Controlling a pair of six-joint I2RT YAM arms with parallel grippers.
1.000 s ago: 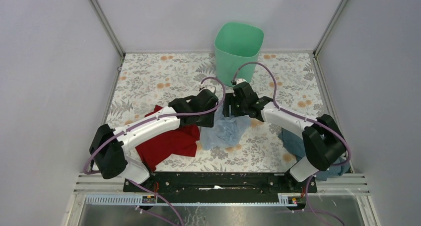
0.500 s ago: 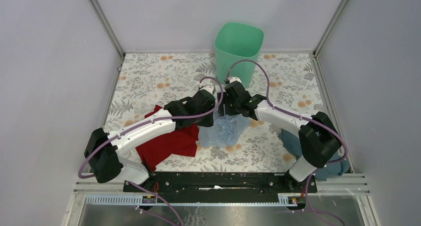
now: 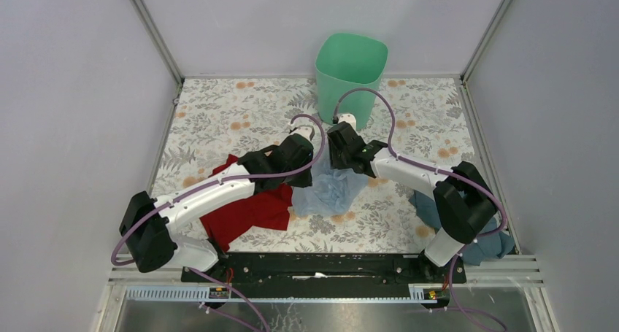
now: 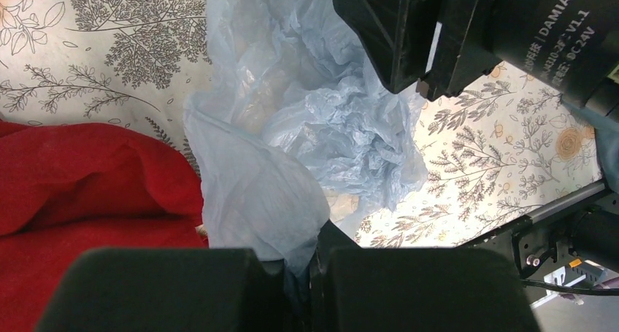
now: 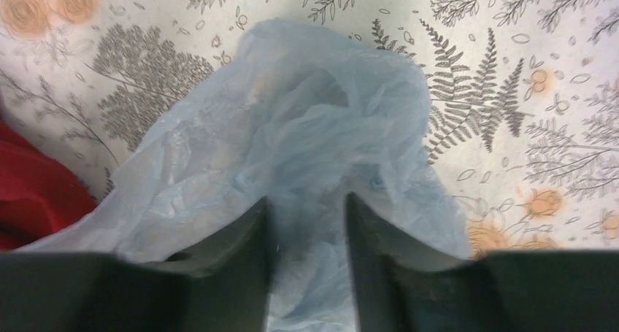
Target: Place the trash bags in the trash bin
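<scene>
Left pincer (image 4: 314,255), mine, stands pinched nearly flat on a fold of the pale blue trash bag (image 4: 321,128). The thin film is squeezed into the slit between its two black fingers, so the bag can be lifted by one side. Right pincer (image 5: 306,208) faces it across the same bag, jaws partway apart, with a ridge of film running up between them that is not clamped as far as I can see. I judge it is set there to take the opposite side, so the slack plastic can be carried spread between two holds rather than dangling from one. Both wrists meet over the middle of the floral worktop (image 3: 226,117), the crumpled bag pooling beneath them. A red heap (image 3: 252,208) lies touching the bag's left edge under my left arm, and a darker blue heap (image 3: 431,208) sits near my right arm's base; whether either is a bag I cannot tell. The mint-green trash bin (image 3: 350,73) stands upright at the far edge of the worktop, just beyond the two pincers, mouth open, no bag showing in it.
</scene>
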